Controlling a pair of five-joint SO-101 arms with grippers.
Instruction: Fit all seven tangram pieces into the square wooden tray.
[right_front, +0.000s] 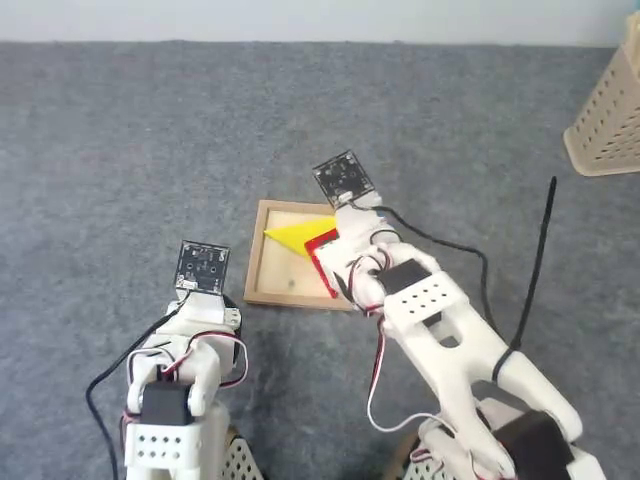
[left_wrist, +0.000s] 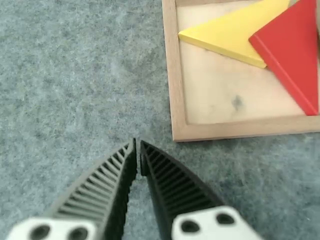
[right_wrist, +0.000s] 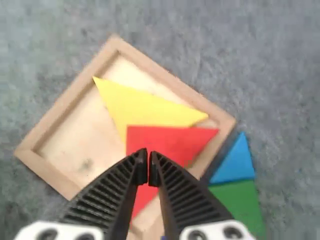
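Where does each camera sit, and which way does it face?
High view: fixed above the table, looking down on the tray, the left arm and the right arm.
Left wrist view: on the left arm's wrist, looking past the shut left gripper at the table and a tray corner.
Right wrist view: on the right arm's wrist, looking past the shut right gripper into the tray; blue piece and green piece beside it.
Shared: both wrist views show the yellow triangle and red triangle.
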